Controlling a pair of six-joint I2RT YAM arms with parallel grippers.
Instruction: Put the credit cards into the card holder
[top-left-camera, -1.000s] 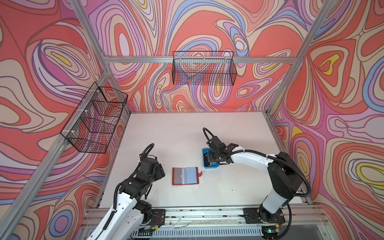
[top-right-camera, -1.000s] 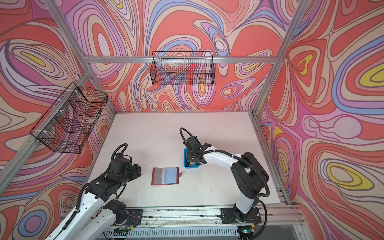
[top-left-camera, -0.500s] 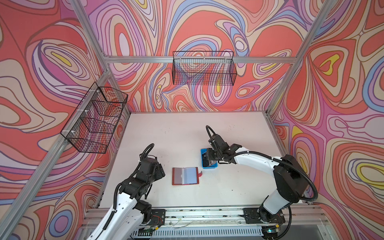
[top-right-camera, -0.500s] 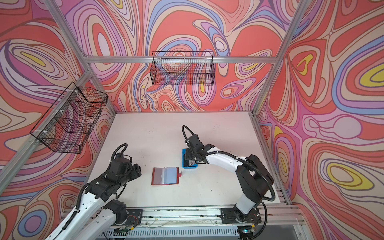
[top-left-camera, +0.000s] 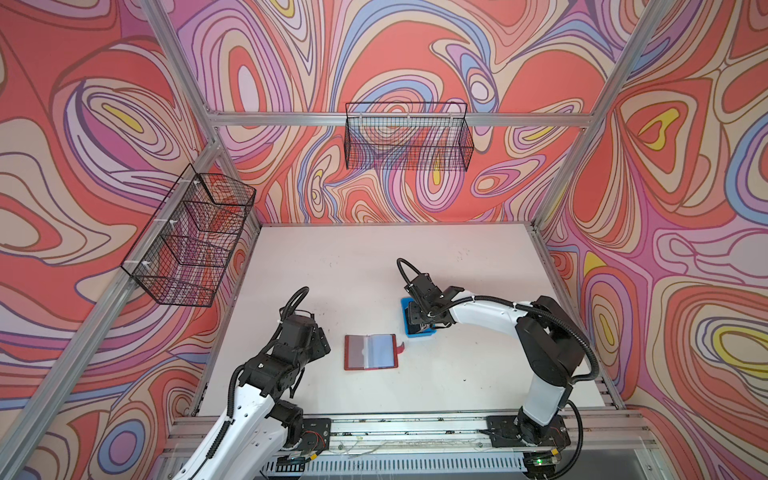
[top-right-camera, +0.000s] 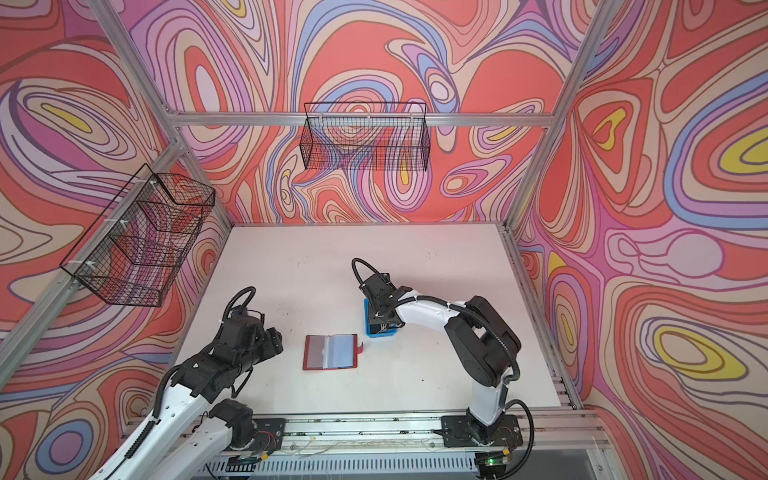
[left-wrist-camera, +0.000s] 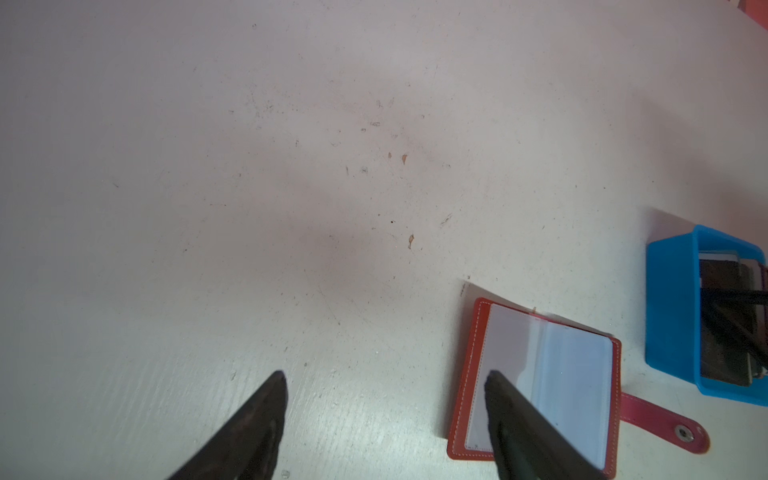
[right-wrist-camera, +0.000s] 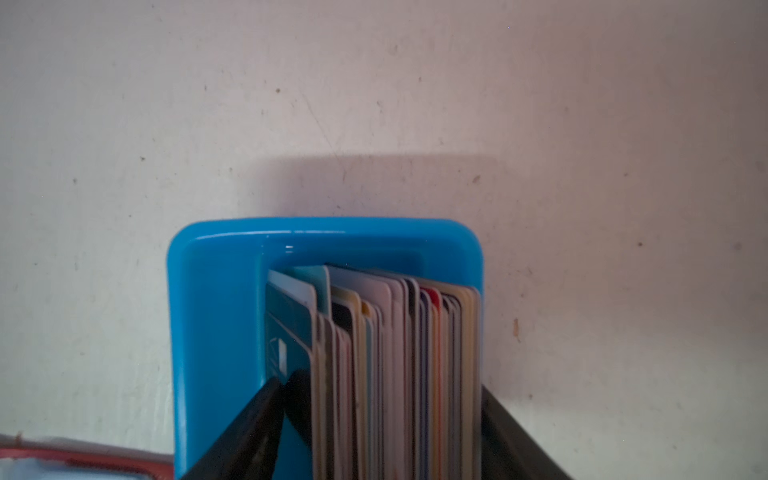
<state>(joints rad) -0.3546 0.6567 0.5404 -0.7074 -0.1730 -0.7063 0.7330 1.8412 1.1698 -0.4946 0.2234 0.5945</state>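
The credit cards (right-wrist-camera: 395, 353) stand on edge as a stack in a small blue tray (right-wrist-camera: 216, 311); in both top views the tray (top-left-camera: 419, 333) (top-right-camera: 380, 333) lies right of centre. My right gripper (right-wrist-camera: 380, 384) is down over the tray, open. One finger is inside the tray beside the stack and the other is at the stack's far side. The card holder (top-left-camera: 371, 352) (top-right-camera: 330, 351) (left-wrist-camera: 540, 374) lies open and flat, red-brown with clear sleeves, its snap tab toward the tray. My left gripper (left-wrist-camera: 386, 376) (top-left-camera: 322, 340) hovers open and empty just left of it.
Two black wire baskets hang on the walls, one on the left (top-left-camera: 191, 245) and one at the back (top-left-camera: 409, 141). An aluminium rail (top-left-camera: 415, 428) carrying both arm bases runs along the table's front edge. Frame posts stand at the corners.
My right arm has shifted a little over the blue tray, its elbow swinging left. The left arm and the card holder have not moved.
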